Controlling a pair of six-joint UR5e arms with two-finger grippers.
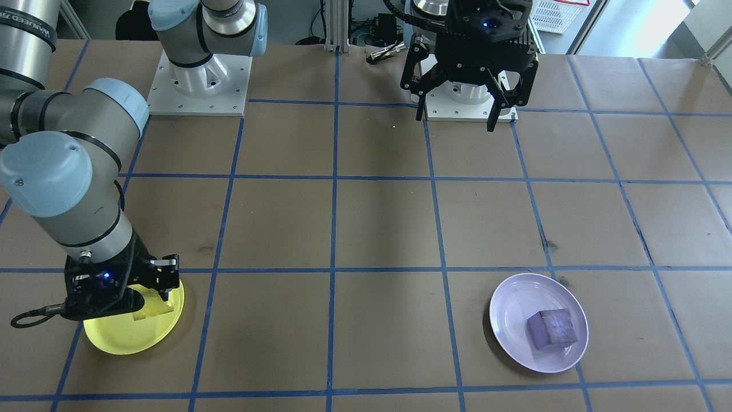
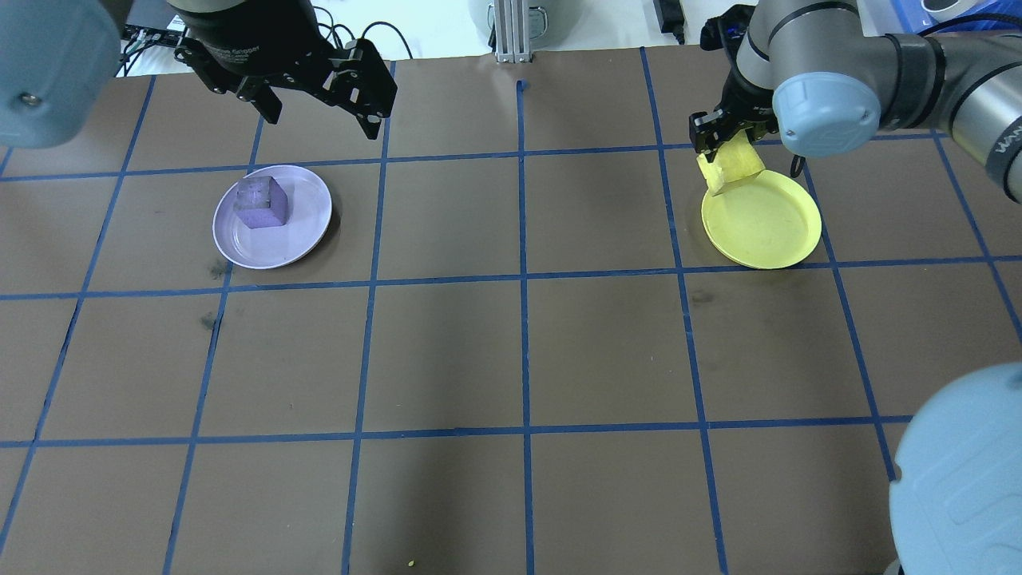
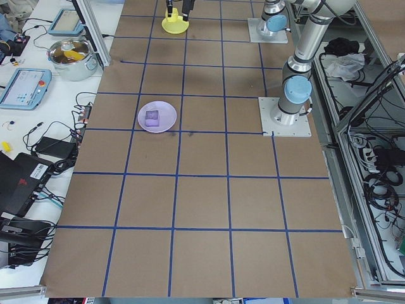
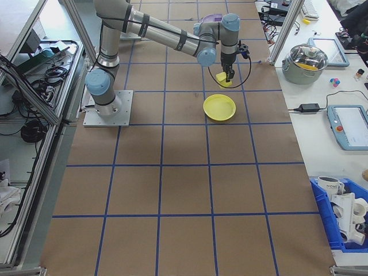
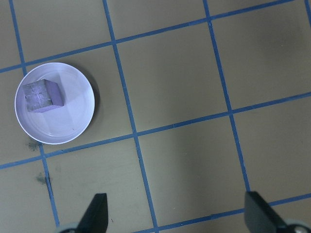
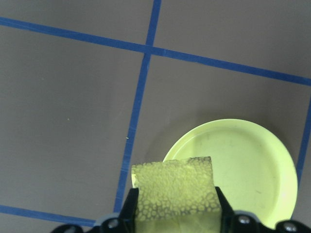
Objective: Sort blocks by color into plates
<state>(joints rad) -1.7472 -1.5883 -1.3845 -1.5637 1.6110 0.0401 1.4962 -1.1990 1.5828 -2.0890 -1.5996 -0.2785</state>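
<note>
Pinching the yellow block (image 6: 174, 191) between my right gripper's (image 2: 725, 148) two black fingers, I hold it in the air above the yellow plate (image 2: 765, 222), over the rim at roughly the plate's ten o'clock in the overhead view. The jaws press flat against two opposite faces of the cube, closed only as far as its width. Its surface is rough and pebbled, like coarse foam, and its edges are square. The plate under it is round, shallow, smooth plastic with a low lip, and nothing lies in it.

My left gripper (image 2: 319, 100) hangs spread wide with nothing between its fingers (image 5: 96, 212), raised above the table at about one o'clock from the lavender plate (image 2: 299, 231). The purple block (image 2: 262, 202) sits inside that plate, toward its ten o'clock side in the overhead view, resting flat on the dish floor. It shows the same grainy cube faces, with a paler worn patch on top. The plate is pale, glossy and round, with a raised rim.

Both plates rest on the table (image 2: 511, 359), well apart, on matte brown paper ruled into squares by blue tape.
</note>
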